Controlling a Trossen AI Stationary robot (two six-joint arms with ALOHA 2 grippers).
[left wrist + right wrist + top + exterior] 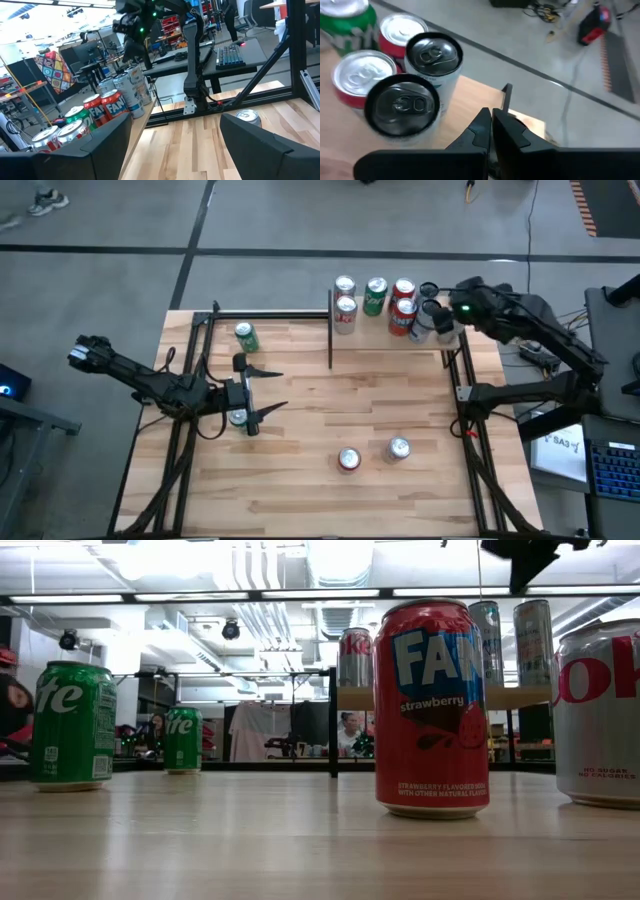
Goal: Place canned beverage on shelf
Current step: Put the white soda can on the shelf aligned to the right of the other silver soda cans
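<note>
The shelf [432, 340] sits at the table's [330, 490] far right corner and carries a cluster of cans [376, 297].

Right gripper [491, 131]: above the shelf's right end, beside the two dark-topped cans [433, 54], fingers closed together and holding nothing.

Left gripper [262, 392]: over the table, well left of the shelf, fingers spread; a can [237, 417] stands near its wrist, possibly not between the fingers.

Off the shelf: a green can [246, 337] to its left, a red can [349, 460] and a silver can [399, 448] on the near side.
</note>
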